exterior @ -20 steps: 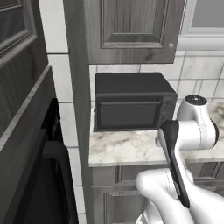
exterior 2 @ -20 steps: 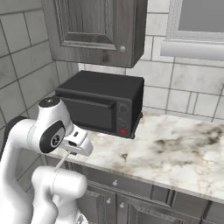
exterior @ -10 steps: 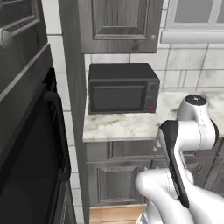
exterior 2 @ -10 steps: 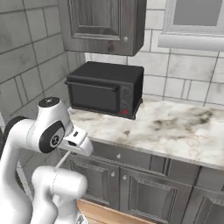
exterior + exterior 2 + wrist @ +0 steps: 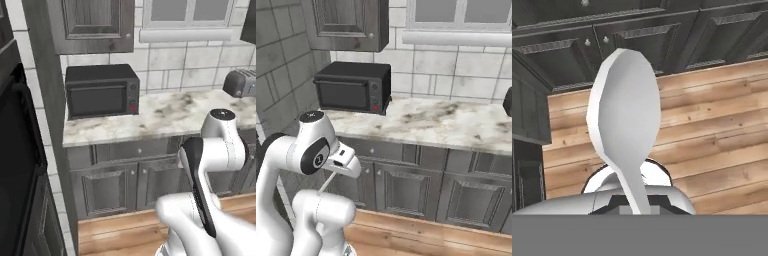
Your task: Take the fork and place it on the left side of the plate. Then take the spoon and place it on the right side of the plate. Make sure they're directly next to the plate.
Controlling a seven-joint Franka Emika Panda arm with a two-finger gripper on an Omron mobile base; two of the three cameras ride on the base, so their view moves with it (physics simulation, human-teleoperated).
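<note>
The spoon (image 5: 626,125) fills the middle of the hand view, its oval bowl up and its thin handle running down between the jaws. My gripper (image 5: 335,174) is shut on the spoon's handle. In the right base view the spoon (image 5: 325,184) shows as a thin pale rod slanting down and left from the hand, low in front of the arm and well short of the counter. The hand looks down at the wooden floor and the cabinet fronts. The fork and the plate are out of view.
A black toaster oven (image 5: 102,92) stands at the left end of the marble counter (image 5: 170,114), and a toaster (image 5: 242,82) stands at its right. Dark base cabinets (image 5: 421,185) run below, above the wood floor (image 5: 431,235). A tall black oven (image 5: 20,165) stands at the left.
The base has backed away from the counter and shifted right, so the whole scene has slid and the floor now shows. The spoon stays in the shut gripper.
</note>
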